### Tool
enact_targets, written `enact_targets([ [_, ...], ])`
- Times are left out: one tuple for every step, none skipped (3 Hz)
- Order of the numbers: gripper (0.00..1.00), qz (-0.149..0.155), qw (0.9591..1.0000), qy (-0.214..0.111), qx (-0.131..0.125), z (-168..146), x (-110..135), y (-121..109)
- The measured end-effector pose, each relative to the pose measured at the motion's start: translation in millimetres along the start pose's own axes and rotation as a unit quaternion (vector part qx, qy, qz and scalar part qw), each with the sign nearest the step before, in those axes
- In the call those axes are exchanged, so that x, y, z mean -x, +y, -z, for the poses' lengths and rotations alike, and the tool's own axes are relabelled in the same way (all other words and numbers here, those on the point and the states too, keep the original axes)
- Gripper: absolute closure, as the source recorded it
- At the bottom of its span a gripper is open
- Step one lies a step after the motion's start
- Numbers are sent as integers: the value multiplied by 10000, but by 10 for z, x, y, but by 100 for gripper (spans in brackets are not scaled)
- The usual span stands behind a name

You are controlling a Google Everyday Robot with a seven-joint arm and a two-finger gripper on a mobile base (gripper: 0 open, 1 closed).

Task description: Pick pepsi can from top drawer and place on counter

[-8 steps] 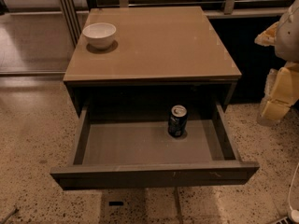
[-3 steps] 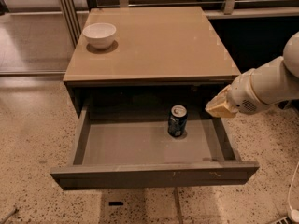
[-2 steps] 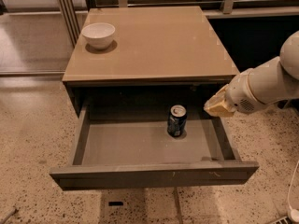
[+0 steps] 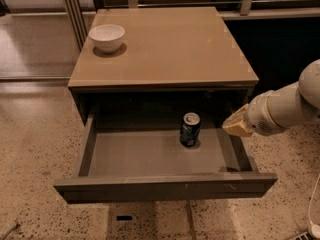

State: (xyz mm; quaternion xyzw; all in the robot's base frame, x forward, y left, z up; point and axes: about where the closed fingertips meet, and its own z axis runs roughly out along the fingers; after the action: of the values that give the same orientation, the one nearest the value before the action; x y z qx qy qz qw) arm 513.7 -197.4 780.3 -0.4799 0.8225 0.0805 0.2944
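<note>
The pepsi can [image 4: 190,129] stands upright on the grey floor of the open top drawer [image 4: 150,154], right of the middle and near the back. The drawer is pulled fully out below the tan counter [image 4: 165,44]. My gripper [image 4: 235,126] comes in from the right on a white arm, above the drawer's right side wall. It is about a can's width to the right of the can and does not touch it.
A white bowl [image 4: 106,37] sits on the counter's far left corner. Speckled terrazzo floor [image 4: 30,174] surrounds the table. A railing and dark wall stand behind the counter. The drawer's front panel [image 4: 165,187] juts toward the camera.
The arm has come in from the right edge of the view and reached the drawer's right side. Over the last second it has moved down and slightly right. The can has not moved.
</note>
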Motion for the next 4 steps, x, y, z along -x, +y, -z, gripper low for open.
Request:
enact_targets([
  [76,-233,9993,-262,-157,-264,-187,-75],
  [53,-422,9968,-625,-260,-490,-270,-165],
  [30,-536,9936,-949,-309,-652,-308,-234],
  [15,-602,9905,-1212,-249,-790,-296,-271],
])
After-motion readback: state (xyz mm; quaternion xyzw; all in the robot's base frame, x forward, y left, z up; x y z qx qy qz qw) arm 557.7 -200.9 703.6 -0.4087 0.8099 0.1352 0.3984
